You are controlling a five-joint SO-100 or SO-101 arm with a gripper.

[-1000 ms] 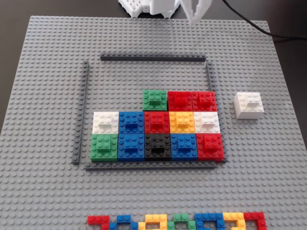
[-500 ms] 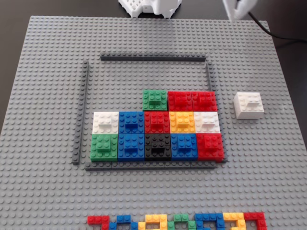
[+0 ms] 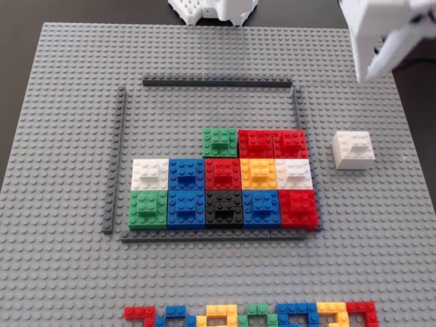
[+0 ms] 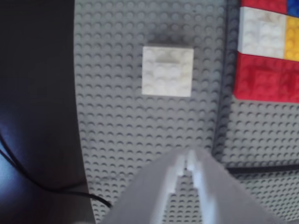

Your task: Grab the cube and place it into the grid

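The white cube (image 3: 353, 150) sits alone on the grey baseplate (image 3: 68, 136), just right of the grid and outside it. The grid (image 3: 216, 83) is a square outline of dark grey strips, with rows of coloured blocks filling its lower right part. My white gripper (image 3: 372, 73) hangs at the top right, above and behind the cube, not touching it. In the wrist view the cube (image 4: 168, 71) lies ahead of the gripper (image 4: 188, 164), whose fingertips meet with nothing between them. The grid's strip (image 4: 219, 135) and red and white blocks show at the right.
A line of small flat multicoloured bricks (image 3: 252, 315) runs along the baseplate's front edge. The arm's white base (image 3: 211, 10) stands at the top. A black cable (image 4: 46, 189) lies on the dark table beyond the plate's edge, on the left of the wrist view.
The gripper has swung from the top centre to the right and come lower into view, closer to the white cube. The cube and grid blocks have not moved.
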